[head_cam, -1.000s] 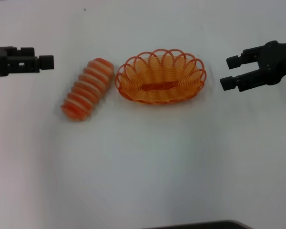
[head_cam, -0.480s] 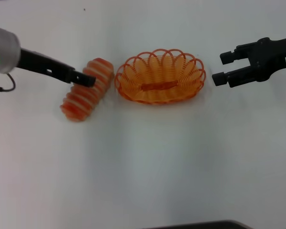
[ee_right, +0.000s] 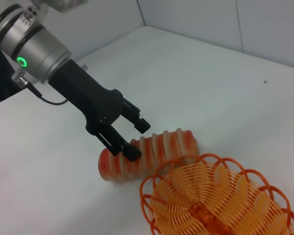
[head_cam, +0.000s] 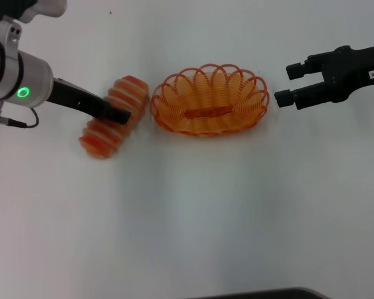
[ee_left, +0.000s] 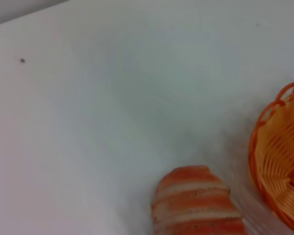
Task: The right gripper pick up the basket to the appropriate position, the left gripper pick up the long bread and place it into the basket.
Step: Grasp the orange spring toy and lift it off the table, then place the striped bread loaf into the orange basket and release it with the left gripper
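I saw left end effector (head_cam: 115, 114) angled down, fingers apart astride the long bread (head_cam: 110, 121), right end effector (head_cam: 288, 83) angled down, fingers apart, just beside the basket (head_cam: 210, 99).

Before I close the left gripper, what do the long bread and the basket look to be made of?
The long bread looks like soft foam or moulded plastic, matte, with even orange and cream ridges; I cannot tell which. The basket looks like thin coated wire or plastic strand, slightly glossy, in open loops showing the table through them. The left gripper is open over the bread; the right gripper is open beside the basket.
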Controlling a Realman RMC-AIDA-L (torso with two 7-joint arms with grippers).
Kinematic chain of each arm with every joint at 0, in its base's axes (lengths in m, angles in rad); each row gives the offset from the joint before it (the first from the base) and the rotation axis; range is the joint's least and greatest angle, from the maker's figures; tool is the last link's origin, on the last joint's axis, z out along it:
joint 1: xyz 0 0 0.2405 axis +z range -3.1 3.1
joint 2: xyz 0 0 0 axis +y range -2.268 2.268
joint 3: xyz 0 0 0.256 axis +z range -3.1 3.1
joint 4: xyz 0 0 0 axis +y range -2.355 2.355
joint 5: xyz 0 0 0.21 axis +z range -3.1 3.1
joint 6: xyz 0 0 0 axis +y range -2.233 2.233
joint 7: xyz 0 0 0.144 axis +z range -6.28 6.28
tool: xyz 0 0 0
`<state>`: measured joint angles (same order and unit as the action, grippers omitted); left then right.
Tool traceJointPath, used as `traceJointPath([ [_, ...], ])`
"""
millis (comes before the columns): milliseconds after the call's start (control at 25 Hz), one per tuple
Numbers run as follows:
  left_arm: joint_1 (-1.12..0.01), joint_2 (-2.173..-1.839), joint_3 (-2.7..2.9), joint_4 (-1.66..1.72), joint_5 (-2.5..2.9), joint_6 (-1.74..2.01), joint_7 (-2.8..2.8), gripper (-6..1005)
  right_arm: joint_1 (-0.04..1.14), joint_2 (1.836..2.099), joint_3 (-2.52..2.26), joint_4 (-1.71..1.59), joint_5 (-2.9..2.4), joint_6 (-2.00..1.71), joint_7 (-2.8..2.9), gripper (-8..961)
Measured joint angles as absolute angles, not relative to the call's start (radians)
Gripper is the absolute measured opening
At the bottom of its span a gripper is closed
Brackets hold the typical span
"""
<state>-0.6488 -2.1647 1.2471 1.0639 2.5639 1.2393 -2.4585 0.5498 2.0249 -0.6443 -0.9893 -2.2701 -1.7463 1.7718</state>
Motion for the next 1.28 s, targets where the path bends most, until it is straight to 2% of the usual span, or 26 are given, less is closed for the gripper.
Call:
traceJointPath([
  [160, -0.647, -2.167, 1.273, 1.063, 2.565, 1.221, -2.46, 873, 0.555, 2.028, -0.644, -0.989, -2.269, -1.746, 1.772, 837],
  [360, -0.636, -2.169, 1.279, 1.061, 2.559, 1.198, -2.46, 806, 0.556, 2.028, -0.64, -0.989, -2.266, -1.739, 1.772, 837],
  [800, -0.623, -2.167, 1.282, 1.079, 2.559, 1.207, -2.459, 425, 0.555, 2.028, -0.64, -0.989, -2.266, -1.723, 1.774, 837],
  [1000, -0.593, -2.164, 1.263, 1.195, 2.56, 1.257, -2.454, 374, 0.554, 2.026, -0.634, -0.991, -2.265, -1.723, 1.778, 836],
  [1160, -0.571, -2.162, 1.204, 1.335, 2.538, 1.289, -2.41, 353, 0.544, 2.014, -0.594, -0.999, -2.264, -1.732, 1.791, 836],
  [1280, -0.595, -2.16, 1.173, 1.364, 2.444, 1.332, -2.316, 338, 0.535, 2.004, -0.568, -0.997, -2.264, -1.747, 1.789, 836],
])
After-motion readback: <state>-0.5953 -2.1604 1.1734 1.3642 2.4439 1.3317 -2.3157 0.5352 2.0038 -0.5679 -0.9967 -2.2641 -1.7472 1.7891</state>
